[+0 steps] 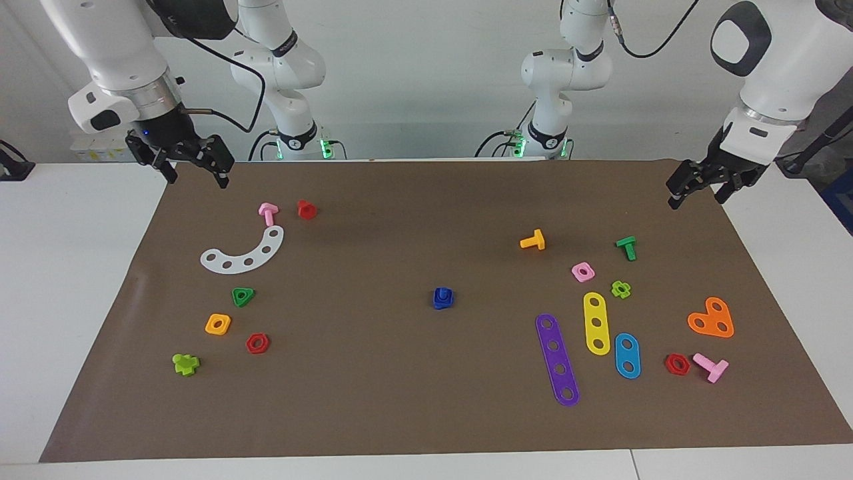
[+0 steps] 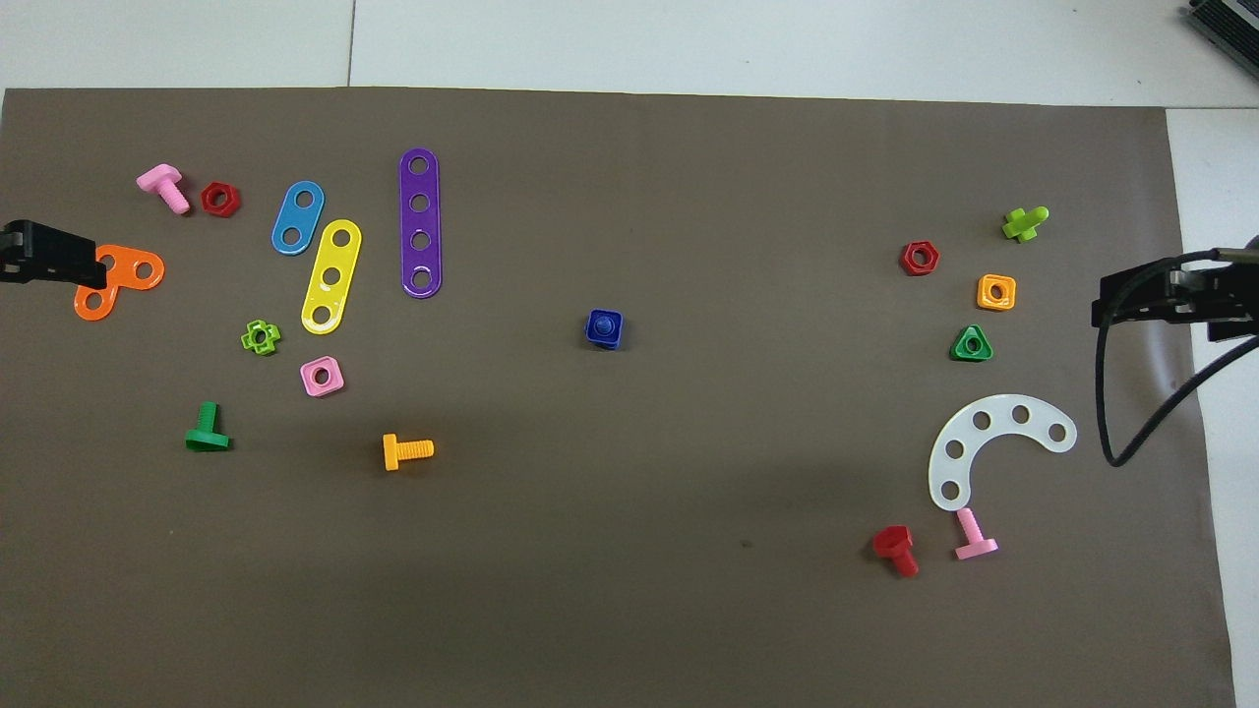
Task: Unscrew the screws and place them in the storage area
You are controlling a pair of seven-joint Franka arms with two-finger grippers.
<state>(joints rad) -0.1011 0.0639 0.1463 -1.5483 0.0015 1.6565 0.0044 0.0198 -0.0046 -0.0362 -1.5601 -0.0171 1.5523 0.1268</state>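
Nearest to the camera lies the purple strip [image 1: 558,360], while both my left gripper [image 1: 708,183] and right gripper [image 1: 193,160] wait spread and raised, because the blue screw [image 1: 443,298] at the mat's middle is untouched.

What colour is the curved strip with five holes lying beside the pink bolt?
White: the curved strip shows best in the overhead view, against the brown mat.

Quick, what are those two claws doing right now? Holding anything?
Left gripper: open, holding nothing, raised over the mat's edge at its own end.
Right gripper: open, holding nothing, raised over the mat's edge at its own end.
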